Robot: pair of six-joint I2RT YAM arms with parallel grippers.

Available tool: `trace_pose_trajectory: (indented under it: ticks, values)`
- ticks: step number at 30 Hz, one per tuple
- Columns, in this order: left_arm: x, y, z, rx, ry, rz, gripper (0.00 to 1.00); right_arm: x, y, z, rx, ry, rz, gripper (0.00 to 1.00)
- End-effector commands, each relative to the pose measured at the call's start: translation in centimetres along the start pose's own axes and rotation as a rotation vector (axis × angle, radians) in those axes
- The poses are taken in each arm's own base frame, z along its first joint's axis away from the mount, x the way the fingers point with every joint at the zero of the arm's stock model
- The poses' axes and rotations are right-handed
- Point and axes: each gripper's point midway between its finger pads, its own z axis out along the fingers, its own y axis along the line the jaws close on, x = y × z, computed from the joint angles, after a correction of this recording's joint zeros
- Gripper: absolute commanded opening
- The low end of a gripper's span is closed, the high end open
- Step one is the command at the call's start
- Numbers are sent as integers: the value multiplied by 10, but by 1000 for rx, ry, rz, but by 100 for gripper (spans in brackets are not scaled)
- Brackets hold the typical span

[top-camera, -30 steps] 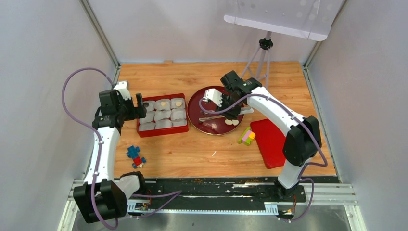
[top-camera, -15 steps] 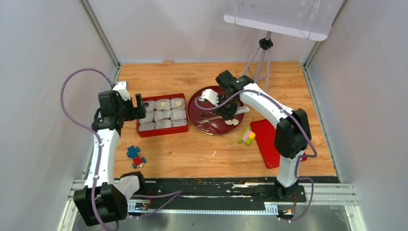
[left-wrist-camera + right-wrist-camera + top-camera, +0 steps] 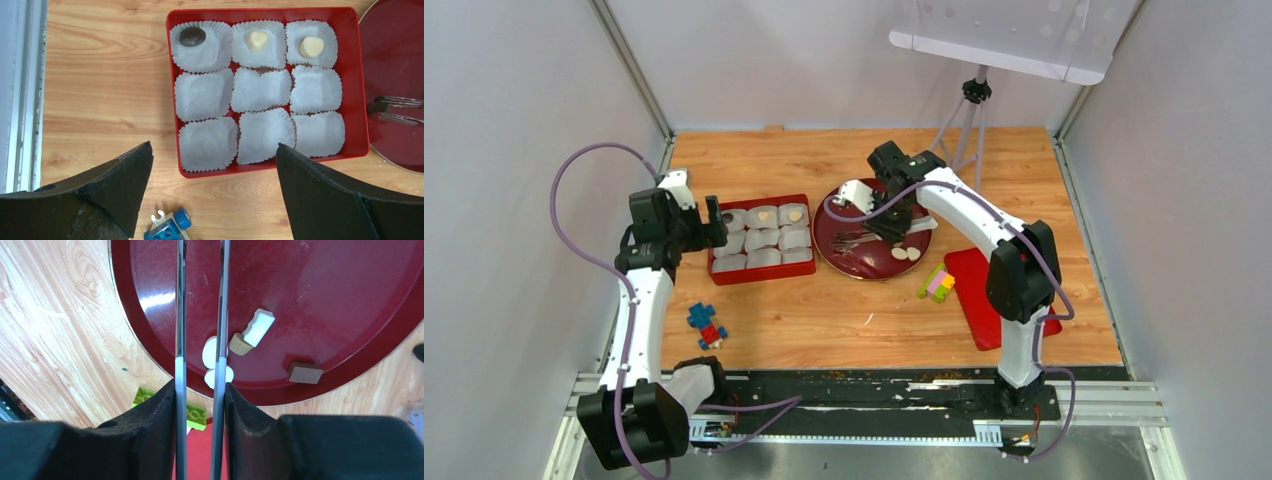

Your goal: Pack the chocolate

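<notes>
Steel tongs (image 3: 180, 315) clamped in the right pincer (image 3: 200, 390) have narrowed and slid left over the plate (image 3: 325, 280), likely no pick yet: chocolates (image 3: 211, 351) lie by its rim, three already in the tray (image 3: 172, 75), left pincer (image 3: 214, 147) gaping.

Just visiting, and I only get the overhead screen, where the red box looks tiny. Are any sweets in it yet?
Observer: Yes. The left wrist camera shows the red tray with three of nine paper cups filled: one dark chocolate, two pale chocolates.
Operator: What is the right arm doing over the plate?
Observer: The right gripper is clamped on metal tongs, their arms apart.
Operator: What's left there?
Observer: Five pieces on the plate: two pale discs, a tan ridged piece, a white block, a brown block.
</notes>
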Motion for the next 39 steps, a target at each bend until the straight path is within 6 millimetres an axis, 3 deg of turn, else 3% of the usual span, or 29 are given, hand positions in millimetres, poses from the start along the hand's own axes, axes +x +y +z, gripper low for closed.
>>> trace_pose_trajectory:
  ticks: [1, 9, 19, 28, 39]
  values:
    - [-8, 2, -1, -8, -40, -2, 100, -25, -9, -28, 49, -70, -2, 14]
    - [-7, 2, 0, -6, -42, -5, 100, -68, -18, -54, 115, -189, -23, 14]
    - [-8, 1, -6, -7, -49, -6, 100, -117, -13, -18, 106, -213, -81, 14]
    - [-9, 4, -8, -18, -56, -15, 100, -121, -6, -1, 79, -194, -86, 15]
    - [-9, 4, -7, -14, -55, -24, 100, -121, -7, 5, 100, -173, -87, 30]
